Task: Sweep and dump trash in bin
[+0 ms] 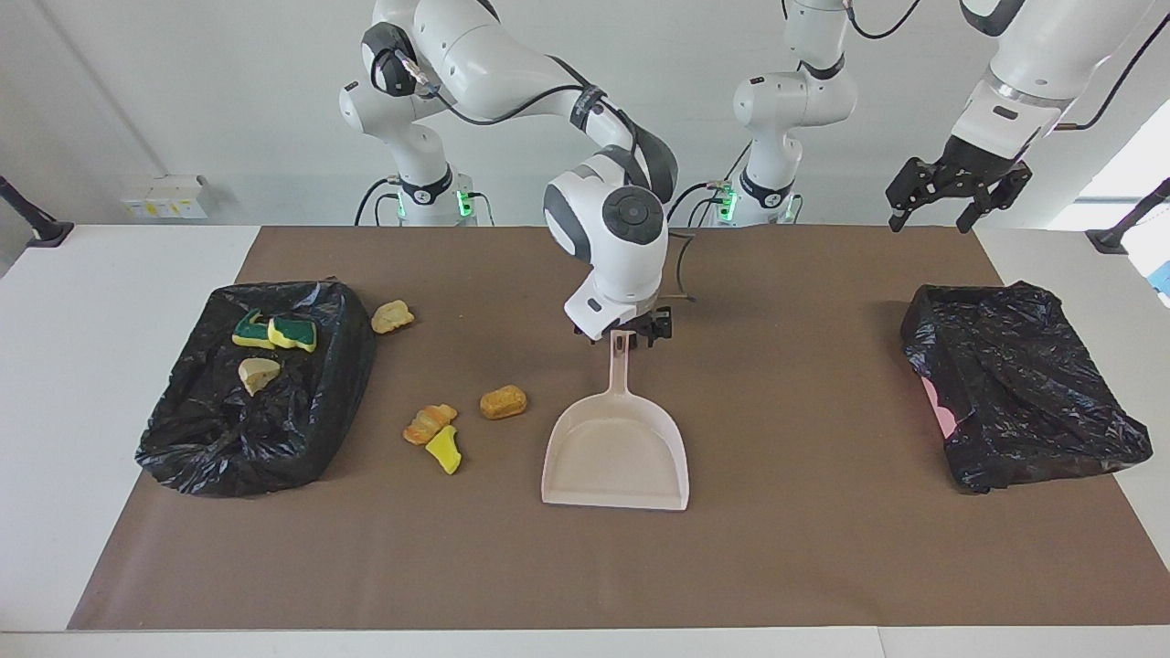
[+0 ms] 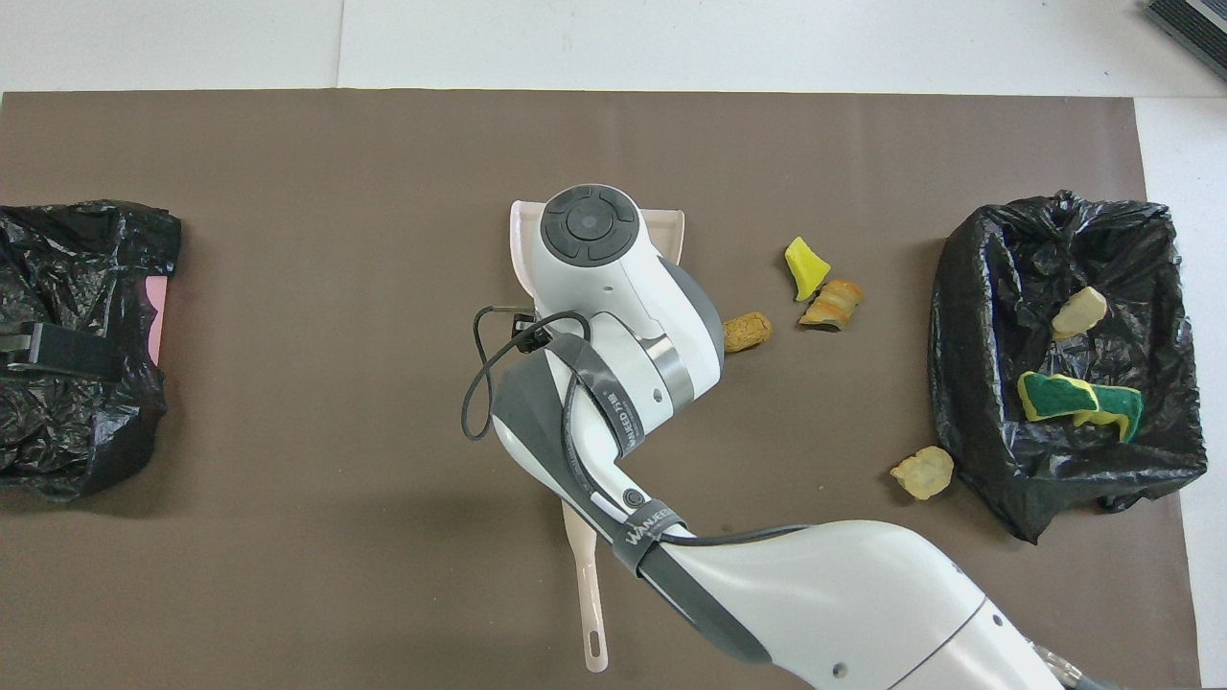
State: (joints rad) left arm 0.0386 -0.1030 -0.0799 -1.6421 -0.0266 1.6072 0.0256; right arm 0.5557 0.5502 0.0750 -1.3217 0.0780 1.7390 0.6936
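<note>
Fingers of right gripper [image 1: 631, 331] spread over dustpan [image 1: 614, 454] handle; left gripper [image 1: 951, 192] fingers spread, waiting.

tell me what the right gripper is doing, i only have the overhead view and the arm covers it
observer: the right gripper is open over the pan end of the dustpan handle; i cannot tell if it touches.
operator: anything in the dustpan
observer: no, it is empty and lies flat on the mat.
operator: where's the left gripper
observer: the left gripper is open, raised over the left arm's end of the table, waiting.
</note>
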